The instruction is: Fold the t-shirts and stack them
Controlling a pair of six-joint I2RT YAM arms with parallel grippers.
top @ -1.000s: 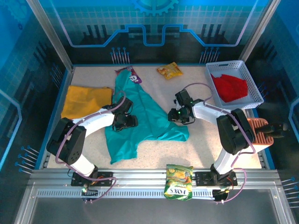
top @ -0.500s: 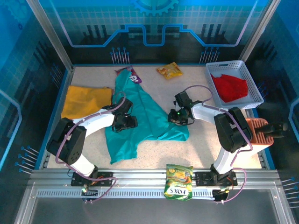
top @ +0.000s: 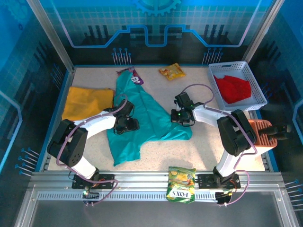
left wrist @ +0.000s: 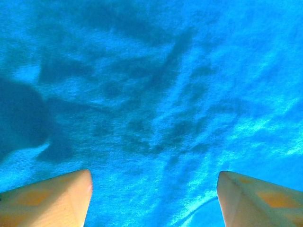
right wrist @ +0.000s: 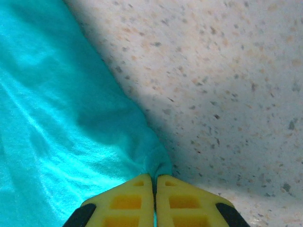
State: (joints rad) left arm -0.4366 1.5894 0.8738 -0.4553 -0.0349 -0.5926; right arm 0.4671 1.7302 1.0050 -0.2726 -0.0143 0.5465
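Now, right gripper [right wrist: 155,178]: closed, its two yellow fingertips pressed together on a bunched bit of the teal shirt [right wrist: 57,118], right where the cloth's edge meets the bare surface [right wrist: 227,71].
Left gripper [left wrist: 154,174]: open, fingers set wide apart and close over wrinkled teal cloth; whether they touch it I cannot tell.
Teal shirt, from above: unfolded and creased in the middle of the surface, between the two arms. The left gripper is over its left part and the right gripper is at its right edge. A narrow end reaches toward the far edge, and another end trails toward the near rail [top: 142,178].
Yellow shirt [top: 87,101]: lying flat at the left of the surface, just beside the teal shirt.
Red shirt [top: 233,88]: crumpled inside the white basket [top: 229,64] at the far right.
Yellow packet [top: 172,71]: near the far edge, apart from the shirts.
Purple packet [top: 137,78]: against the teal shirt's far end.
Green packet [top: 181,183]: on the near rail, between the arm bases.
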